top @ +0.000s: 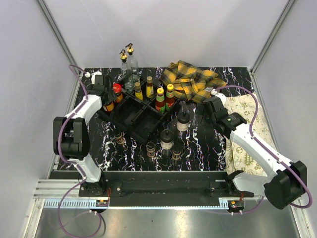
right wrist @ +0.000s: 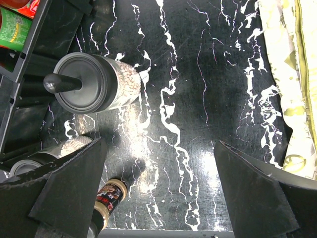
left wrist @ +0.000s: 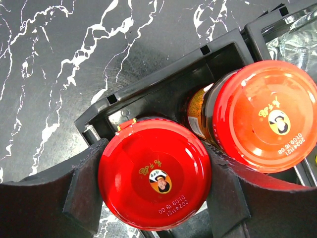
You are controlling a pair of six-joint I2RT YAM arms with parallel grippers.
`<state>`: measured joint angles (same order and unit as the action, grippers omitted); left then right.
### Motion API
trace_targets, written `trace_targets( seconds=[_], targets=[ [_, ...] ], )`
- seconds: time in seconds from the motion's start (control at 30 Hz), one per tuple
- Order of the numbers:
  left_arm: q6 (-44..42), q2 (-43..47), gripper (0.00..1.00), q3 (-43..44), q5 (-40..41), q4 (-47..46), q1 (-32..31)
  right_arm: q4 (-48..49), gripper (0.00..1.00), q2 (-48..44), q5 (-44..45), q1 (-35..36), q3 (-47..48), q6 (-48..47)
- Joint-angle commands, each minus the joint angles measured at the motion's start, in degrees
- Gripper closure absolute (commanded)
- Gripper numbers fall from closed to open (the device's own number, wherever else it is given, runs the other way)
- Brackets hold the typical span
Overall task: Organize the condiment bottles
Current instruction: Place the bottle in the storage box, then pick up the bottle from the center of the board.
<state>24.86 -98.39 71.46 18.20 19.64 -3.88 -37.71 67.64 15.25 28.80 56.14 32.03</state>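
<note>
At the black tray's (left wrist: 148, 82) left corner, the left gripper (left wrist: 157, 163) pinches a red-lidded jar (left wrist: 154, 181); the right gripper (right wrist: 159, 146), spread wide, hangs over bare marble (right wrist: 208, 74) beside a black-capped shaker (right wrist: 86, 89).

On the marbled table (top: 208, 144), a divided tray (top: 141, 126) is set far-left, a plaid cloth (top: 190, 79) at the far edge, shakers (top: 167, 139) centrally.

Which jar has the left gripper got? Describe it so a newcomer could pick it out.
Find the black divided tray on the marbled table and go to its left-end compartment, where two red-lidded jars are side by side. The held jar sits between the fingers of the left gripper, nearest the tray's outer corner. Its lid is deeper red; the neighbouring jar has an orange-red one.
</note>
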Motion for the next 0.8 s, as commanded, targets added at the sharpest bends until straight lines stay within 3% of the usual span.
trace_targets(
  seconds=[0.0,0.27,0.77],
  targets=[
    [0.10,-0.66,0.39,3.33,0.26,-3.21,0.19,1.50,0.00,0.21,-0.66,-0.41,2.75,0.75],
    [0.80,2.23,0.01,4.91,0.09,-1.45,0.19,1.50,0.00,0.30,-1.09,-0.41,2.66,0.84],
    [0.54,20.33,0.01,-0.70,-0.96,2.42,0.19,1.59,0.00,-0.57,-2.32,-0.50,1.26,1.54]
  ],
)
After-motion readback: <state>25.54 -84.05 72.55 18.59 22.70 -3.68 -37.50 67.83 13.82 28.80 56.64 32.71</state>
